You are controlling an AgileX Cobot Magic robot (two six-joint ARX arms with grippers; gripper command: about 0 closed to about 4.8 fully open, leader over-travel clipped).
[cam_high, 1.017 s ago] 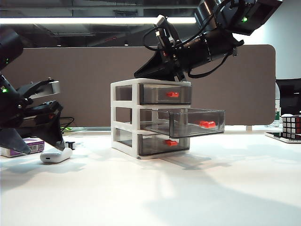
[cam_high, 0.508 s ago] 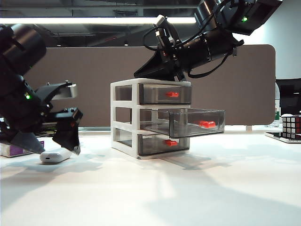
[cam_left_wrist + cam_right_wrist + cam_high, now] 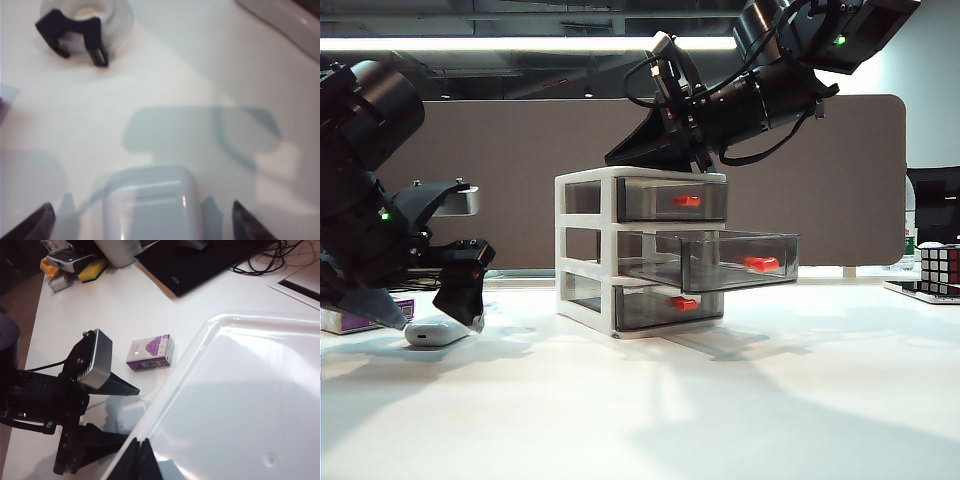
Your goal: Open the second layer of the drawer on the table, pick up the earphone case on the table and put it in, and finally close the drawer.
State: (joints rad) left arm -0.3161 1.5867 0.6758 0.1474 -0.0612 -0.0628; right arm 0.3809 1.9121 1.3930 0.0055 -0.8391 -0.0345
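Left gripper poised over the earphone case, jaws apart; second layer already pulled out.

In the exterior view the earphone case lies on the table at about 9 o'clock from the drawer, well apart from it, with the left gripper's two fingers set one on each side of it (no contact can be made out). The left wrist view shows the case between the two dark fingertips, a black clip farther off. A white-and-purple box lies near. The right gripper rests at the drawer's top, at 12 o'clock; its tips appear pressed together.
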